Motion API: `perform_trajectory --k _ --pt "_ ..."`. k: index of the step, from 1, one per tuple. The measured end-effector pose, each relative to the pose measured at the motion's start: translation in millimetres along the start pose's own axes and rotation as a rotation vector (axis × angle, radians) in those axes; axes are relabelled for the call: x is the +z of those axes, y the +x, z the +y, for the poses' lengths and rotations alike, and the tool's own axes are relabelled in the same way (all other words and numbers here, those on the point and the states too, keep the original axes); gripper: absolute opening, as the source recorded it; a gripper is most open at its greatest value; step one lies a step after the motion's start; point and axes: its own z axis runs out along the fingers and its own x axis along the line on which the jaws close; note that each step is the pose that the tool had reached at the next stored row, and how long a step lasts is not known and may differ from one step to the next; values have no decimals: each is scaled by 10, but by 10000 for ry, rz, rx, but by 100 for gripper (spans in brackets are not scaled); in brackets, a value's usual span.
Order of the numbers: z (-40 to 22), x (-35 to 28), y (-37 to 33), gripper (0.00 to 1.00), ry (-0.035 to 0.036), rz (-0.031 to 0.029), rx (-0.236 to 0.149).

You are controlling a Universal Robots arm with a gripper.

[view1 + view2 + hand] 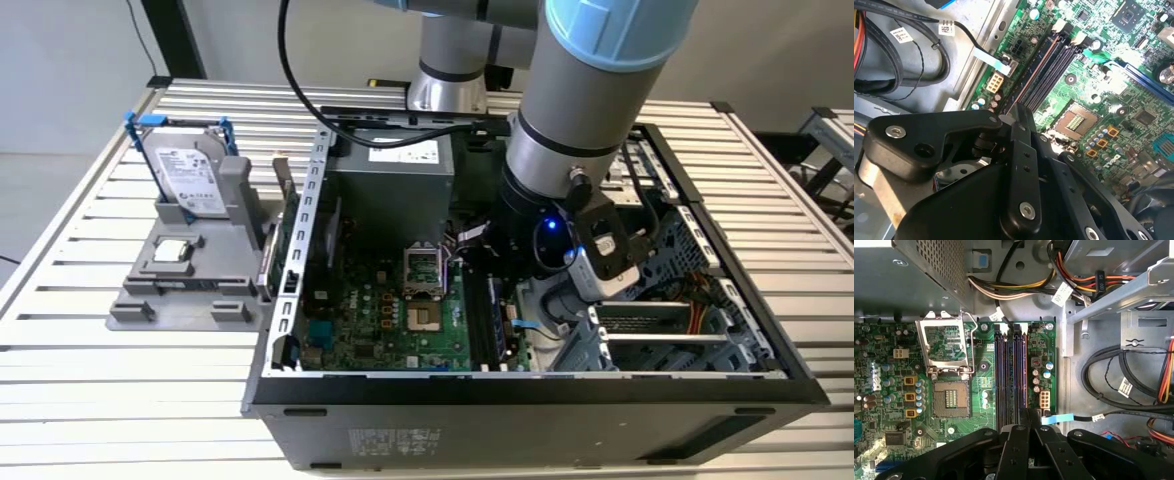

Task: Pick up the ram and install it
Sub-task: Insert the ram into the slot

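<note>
The gripper hung low inside the open computer case, its black fingers drawn together on the ram, of which a thin dark end showed between the fingertips in both wrist views. That stick stood partway along the long, dark memory slots, which ran side by side across the green motherboard. Beside the slots, toward the exterior view's left, lay the square processor socket with its metal frame raised. Bundles of black, yellow and orange cables crowded the bare metal wall on the other side, and a flat blue connector sat just beside the fingers. On the slatted table, at the exterior view's left of the case, a grey stand held a silver hard drive upright in a blue bracket, with a small square chip below it.
</note>
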Motion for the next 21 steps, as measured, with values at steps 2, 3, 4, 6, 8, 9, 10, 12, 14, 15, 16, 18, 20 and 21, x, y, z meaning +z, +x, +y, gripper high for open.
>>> perform_trajectory --k 2,3,4,6,8,9,10,12,14,15,16,18,20,21 --pt "0 0 0 0 -1 6 -171" --pt "0 0 1 0 -2 10 -278" --pt "0 0 0 0 -3 15 -400" --pt "0 0 0 0 -3 26 -662" --pt "0 -1 0 0 -4 35 -905" --pt "0 0 0 0 -6 38 -1002" --pt "0 0 0 0 -7 42 -1101" --pt "0 0 0 0 -8 53 -1372" --pt "0 0 0 0 -10 62 -1615" --pt "0 0 0 0 -10 67 -1736" --pt "0 0 0 0 -11 73 -1878" --pt "1 0 0 0 -15 85 -2230" --pt "2 0 0 0 -15 95 -2474" --pt "3 0 0 0 -15 99 -2587"
